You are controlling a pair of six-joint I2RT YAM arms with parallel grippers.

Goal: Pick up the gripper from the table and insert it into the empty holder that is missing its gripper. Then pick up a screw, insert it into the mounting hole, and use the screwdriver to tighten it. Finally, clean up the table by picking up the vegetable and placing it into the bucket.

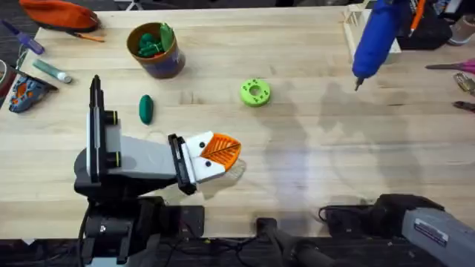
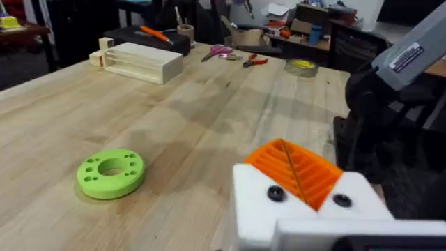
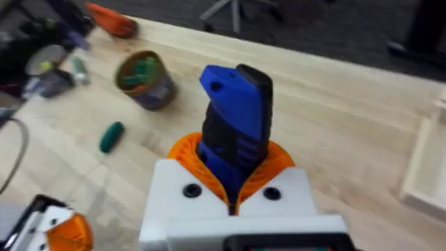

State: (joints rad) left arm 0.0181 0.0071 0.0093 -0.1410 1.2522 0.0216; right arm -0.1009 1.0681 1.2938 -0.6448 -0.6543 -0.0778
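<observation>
Blue screwdriver [image 3: 235, 118]: your right hand [image 3: 233, 183] is clamped on it, orange pads pressed to both sides; overhead you see it lifted, tip down, well away from the bucket, across the table.
Left hand [image 1: 215, 154]: pads together, nothing between them, low over the table [image 1: 312, 163], nearer you than the bucket.
Bucket [image 1: 156, 50]: your landmark, upright on the table, green items inside.
Vegetable [image 1: 145, 109]: lying on the table near the bucket, on your side of it.
Lime-green disc [image 1: 255, 93]: flat on the table, right of the bucket.
</observation>
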